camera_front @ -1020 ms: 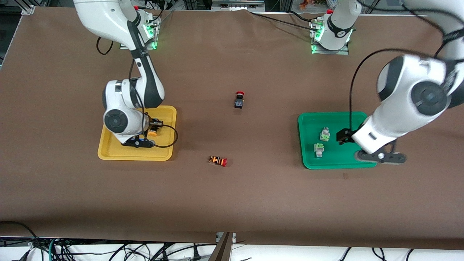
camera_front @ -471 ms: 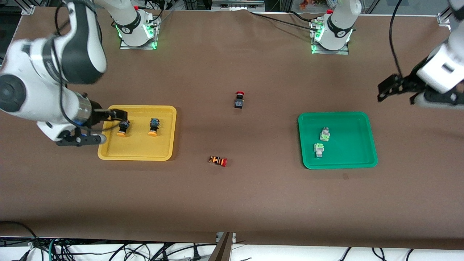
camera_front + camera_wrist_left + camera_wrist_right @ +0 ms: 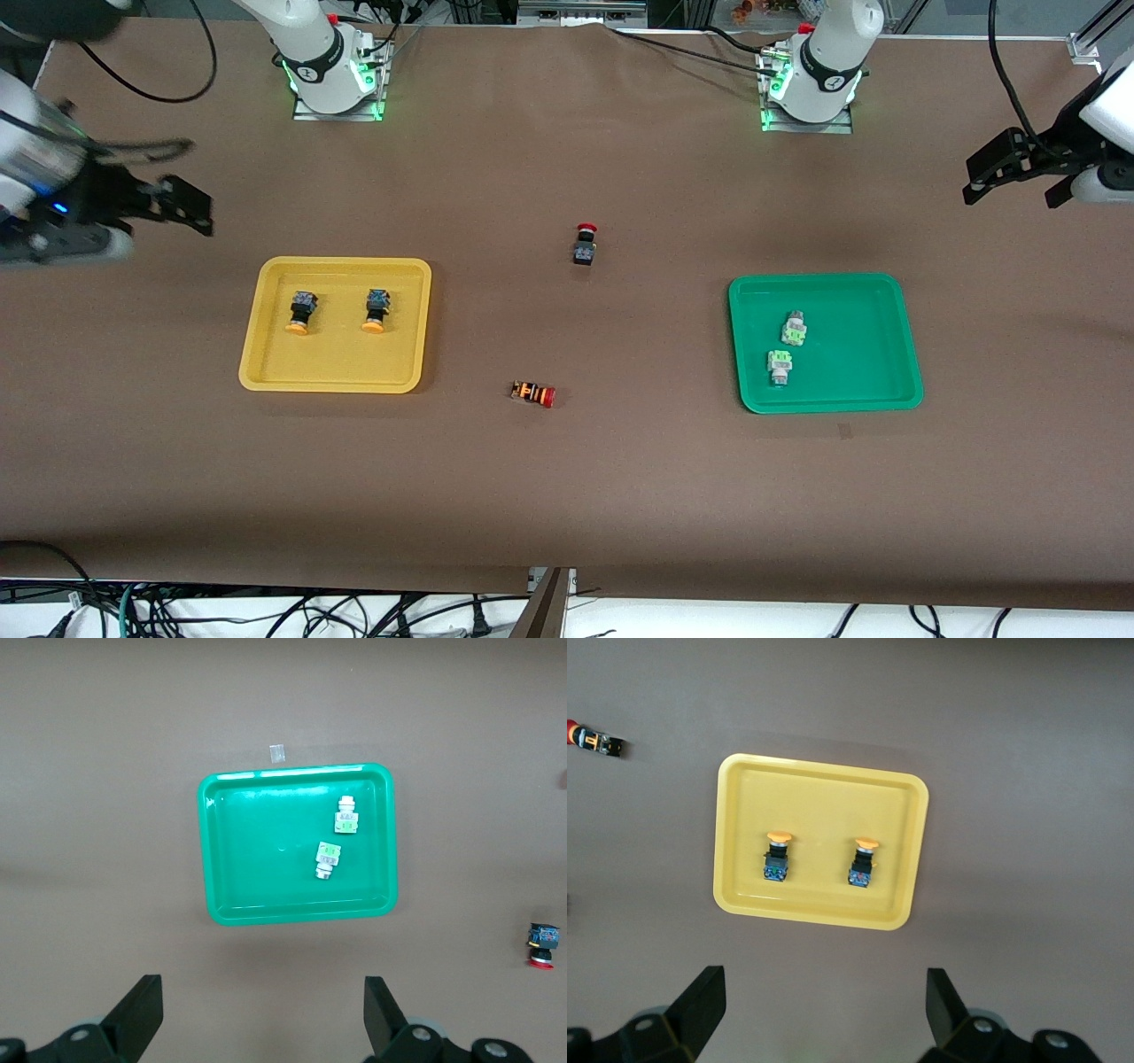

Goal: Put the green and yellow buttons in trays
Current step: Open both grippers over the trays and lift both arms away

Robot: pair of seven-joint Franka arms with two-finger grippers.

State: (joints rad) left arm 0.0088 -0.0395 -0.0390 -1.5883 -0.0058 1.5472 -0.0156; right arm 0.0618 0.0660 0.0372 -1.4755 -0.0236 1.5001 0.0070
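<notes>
Two orange-yellow capped buttons (image 3: pixel 302 312) (image 3: pixel 377 309) lie side by side in the yellow tray (image 3: pixel 337 372); they also show in the right wrist view (image 3: pixel 777 858) (image 3: pixel 862 862). Two light-green capped buttons (image 3: pixel 794 329) (image 3: pixel 780 365) lie in the green tray (image 3: pixel 850 390), also in the left wrist view (image 3: pixel 346 816) (image 3: pixel 328 858). My right gripper (image 3: pixel 182 206) is open and empty, raised over the bare table at the right arm's end. My left gripper (image 3: pixel 1005 170) is open and empty, raised over the table at the left arm's end.
A red-capped black button (image 3: pixel 584 244) stands mid-table, farther from the front camera than the trays. A red-capped button with an orange-striped body (image 3: pixel 533 392) lies between the trays, nearer the camera. A small scrap (image 3: pixel 844 431) lies beside the green tray.
Both arms have lifted away from their trays and swung out toward the table's ends. The second yellow button now lies free in the yellow tray.
</notes>
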